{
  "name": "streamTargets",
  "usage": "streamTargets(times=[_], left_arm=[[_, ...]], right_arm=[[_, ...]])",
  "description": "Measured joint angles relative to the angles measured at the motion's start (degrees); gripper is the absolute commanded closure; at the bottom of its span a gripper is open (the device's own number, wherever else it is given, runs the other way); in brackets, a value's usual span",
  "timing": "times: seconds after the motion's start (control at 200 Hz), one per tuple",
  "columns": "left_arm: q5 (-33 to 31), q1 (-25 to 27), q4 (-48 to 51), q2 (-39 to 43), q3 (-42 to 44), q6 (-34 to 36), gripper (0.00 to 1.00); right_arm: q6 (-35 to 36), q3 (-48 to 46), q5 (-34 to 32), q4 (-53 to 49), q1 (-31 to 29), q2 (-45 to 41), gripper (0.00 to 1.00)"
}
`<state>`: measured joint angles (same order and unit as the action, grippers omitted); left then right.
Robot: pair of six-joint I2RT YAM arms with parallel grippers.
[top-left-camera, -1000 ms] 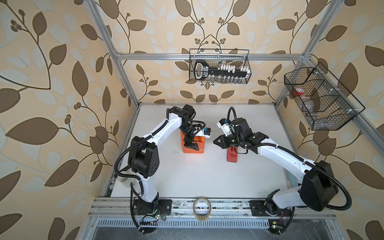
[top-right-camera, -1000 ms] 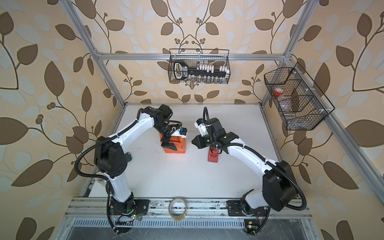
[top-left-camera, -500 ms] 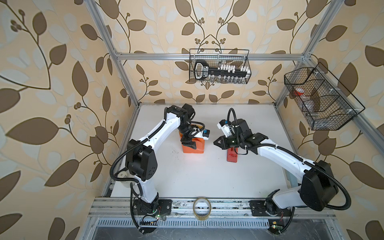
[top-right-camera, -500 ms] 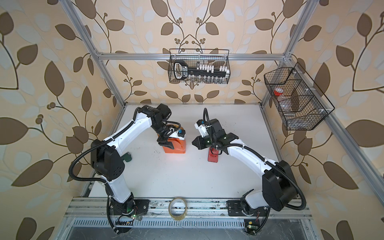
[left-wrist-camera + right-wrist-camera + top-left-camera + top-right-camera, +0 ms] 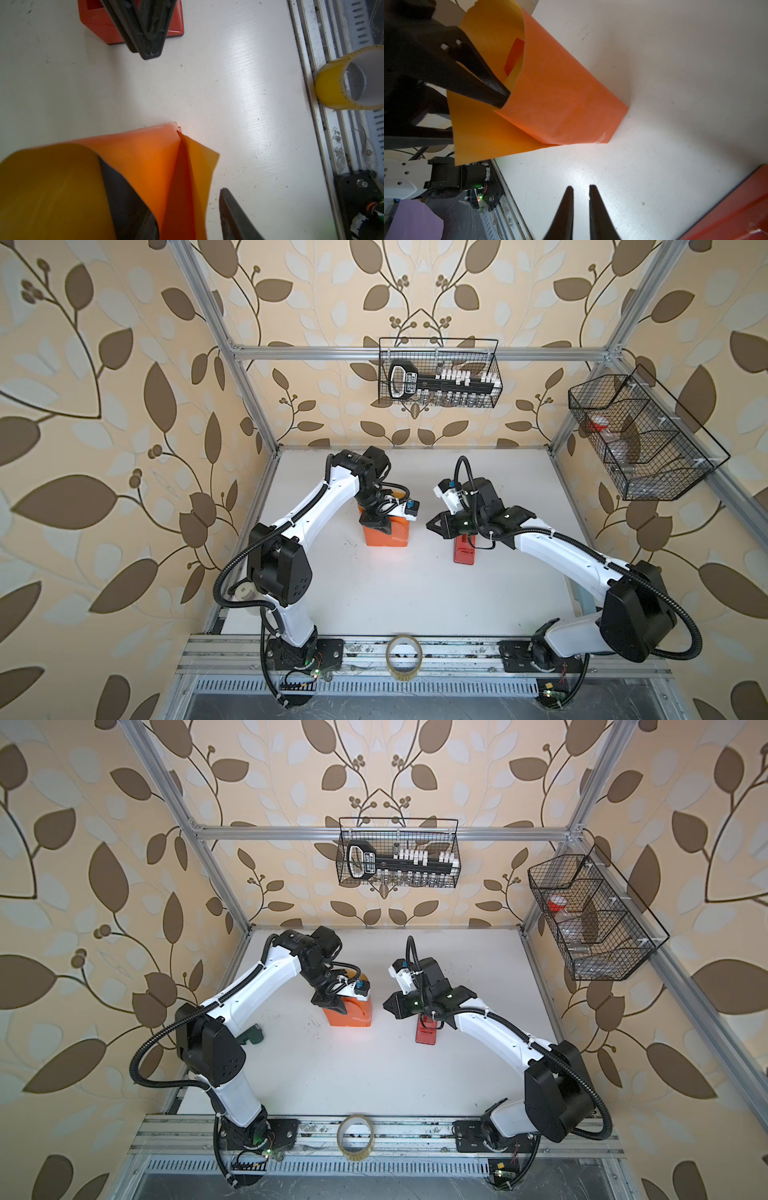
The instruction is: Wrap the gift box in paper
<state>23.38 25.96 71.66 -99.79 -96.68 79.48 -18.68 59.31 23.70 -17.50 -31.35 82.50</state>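
Left fingers point(image 5: 128, 207) straddle the paper point(image 5: 143, 160); basket point(image 5: 384, 364) label unreadable.

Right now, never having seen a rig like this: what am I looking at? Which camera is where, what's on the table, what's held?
A two-armed robot works at a flat white table. Two pictures come from one overhead stereo camera; the other two from a camera on each wrist. On the table lie a parcel of thin orange paper, yellow-tan inside, and a narrow red plastic tape dispenser; a roll of clear yellowish tape stands on the front rail. The black two-finger left gripper is open, one finger inside a loose fold of the paper, the other outside. The matching right gripper is nearly closed and empty, near the dispenser. The gift box is hidden, presumably inside the paper.
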Motion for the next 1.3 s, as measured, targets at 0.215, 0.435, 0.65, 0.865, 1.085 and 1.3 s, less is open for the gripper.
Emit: streamTargets(times=[0.215, 0.435, 0.65, 0.865, 1.085, 1.3], left_arm=[[-0.68, 0.11, -1.18, 2.03, 2.49, -0.61, 0.57], [-1.44, 1.03, -4.42, 2.03, 5.55, -2.25, 0.41], [-1.77, 1.14, -8.28, 2.12, 6.12, -4.85, 0.32], [-2.75, 1.14, -10.4, 2.14, 6.25, -6.1, 0.2], [-2.21, 1.14, -8.9, 2.14, 6.25, -6.58, 0.25], [-0.68, 1.46, -3.52, 2.05, 1.95, -7.02, 0.53]], right_arm=[[-1.18, 0.02, 1.25, 2.21, -0.85, 2.45, 0.84], [-1.9, 1.25, 1.86, 3.1, -0.9, 4.48, 0.84], [-2.1, 1.79, 1.84, 3.87, -0.9, 4.98, 0.84], [-2.12, 1.81, 1.86, 4.15, -0.9, 5.14, 0.84], [-2.1, 1.99, 1.88, 4.48, -0.9, 5.6, 0.84], [-2.08, 2.23, 1.84, 4.46, -1.05, 5.66, 0.84]])
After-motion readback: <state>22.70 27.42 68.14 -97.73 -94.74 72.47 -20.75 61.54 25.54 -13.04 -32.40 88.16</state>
